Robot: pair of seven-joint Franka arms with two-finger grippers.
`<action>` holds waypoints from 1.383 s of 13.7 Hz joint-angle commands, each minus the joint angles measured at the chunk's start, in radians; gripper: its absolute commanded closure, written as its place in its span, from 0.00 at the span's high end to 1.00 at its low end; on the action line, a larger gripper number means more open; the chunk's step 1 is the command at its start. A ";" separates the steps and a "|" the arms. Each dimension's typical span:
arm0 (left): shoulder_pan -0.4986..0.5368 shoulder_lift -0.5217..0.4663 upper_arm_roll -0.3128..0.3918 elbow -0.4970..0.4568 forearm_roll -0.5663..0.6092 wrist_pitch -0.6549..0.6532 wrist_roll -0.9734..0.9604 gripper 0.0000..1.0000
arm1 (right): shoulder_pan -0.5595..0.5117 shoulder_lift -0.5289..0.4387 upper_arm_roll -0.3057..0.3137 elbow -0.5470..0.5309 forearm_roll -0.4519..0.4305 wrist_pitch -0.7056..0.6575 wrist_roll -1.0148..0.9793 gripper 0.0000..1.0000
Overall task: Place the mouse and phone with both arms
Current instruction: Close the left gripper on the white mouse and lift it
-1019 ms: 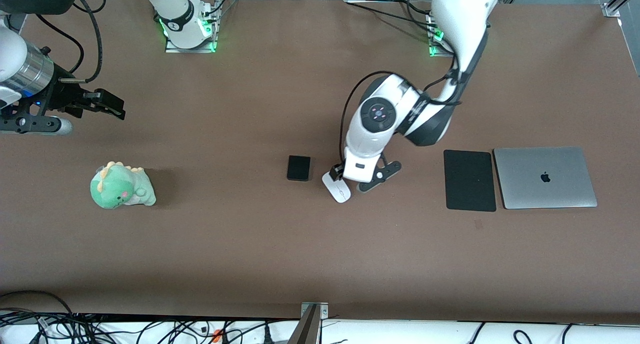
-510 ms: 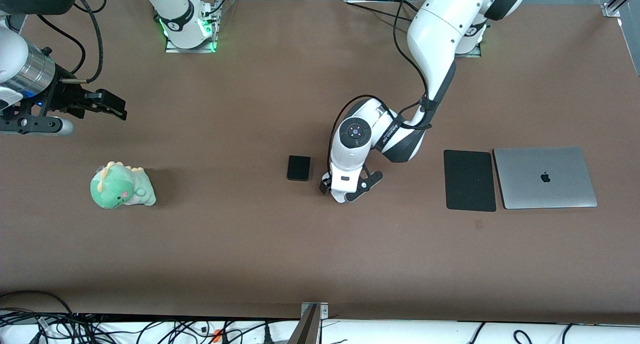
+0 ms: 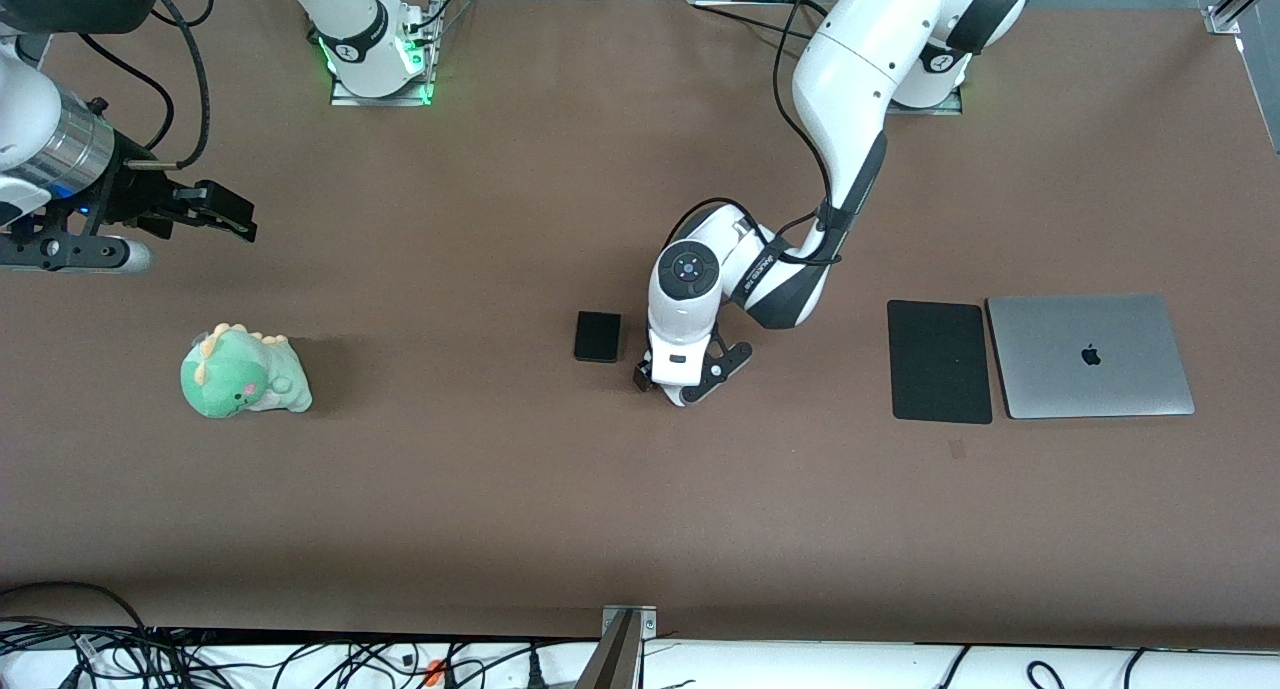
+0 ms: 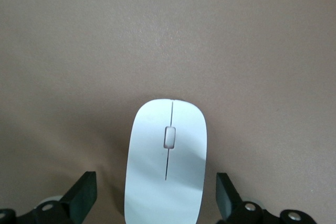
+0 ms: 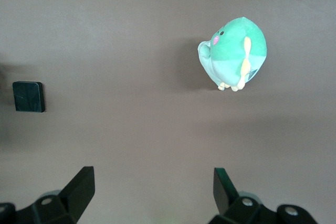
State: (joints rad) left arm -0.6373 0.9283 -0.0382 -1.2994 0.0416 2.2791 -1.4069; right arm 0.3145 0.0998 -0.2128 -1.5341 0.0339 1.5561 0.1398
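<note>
- Front view: the left arm [image 3: 840, 79] is seen reaching from its base down to the middle of the table [image 3: 500, 489], with the left gripper [image 3: 678, 381] lowered over the mouse, which is almost wholly hidden under the hand there.
- In the left wrist view, the mouse [image 4: 166, 161] is shown lying flat on the brown surface between the two black fingertips [image 4: 81, 195]. The jaws are spread wide, and a clear gap is left on each side of the mouse, so nothing is gripped.
- The phone [image 3: 597, 336] is found flat on the table just beside the left gripper, toward the right arm's end. It is also seen in the right wrist view [image 5: 28, 96], apart from everything else.
- The right gripper [image 3: 215, 209] is held up in the air at the right arm's end of the table, where that arm waits. Its jaws are shown wide apart in the right wrist view [image 5: 152, 195], with nothing between them.
- A green plush toy [image 3: 243, 373] is seen on the table near the right gripper, nearer to the front camera than the phone.
- A black mouse pad [image 3: 939, 361] and a closed grey laptop [image 3: 1090, 354] are laid side by side, touching or nearly so, toward the left arm's end of the table.
</note>
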 commanded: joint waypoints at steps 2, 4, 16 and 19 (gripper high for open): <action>-0.012 0.030 0.017 0.040 0.024 0.006 -0.021 1.00 | -0.002 -0.006 0.004 -0.011 0.015 0.015 0.012 1.00; -0.012 0.037 0.018 0.040 0.024 0.010 -0.021 1.00 | -0.002 -0.003 0.004 -0.012 0.015 0.016 0.012 1.00; 0.079 -0.084 0.014 0.025 0.037 -0.121 0.280 0.29 | 0.003 0.035 0.004 -0.018 0.106 0.051 0.015 1.00; 0.168 -0.150 -0.015 -0.024 0.026 -0.177 0.455 0.29 | 0.046 0.066 0.012 -0.018 0.107 0.094 0.099 1.00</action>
State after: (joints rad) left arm -0.5238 0.8450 -0.0215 -1.2558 0.0608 2.1360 -1.0492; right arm 0.3248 0.1552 -0.2054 -1.5457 0.1253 1.6214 0.1774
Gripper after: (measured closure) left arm 0.379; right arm 0.000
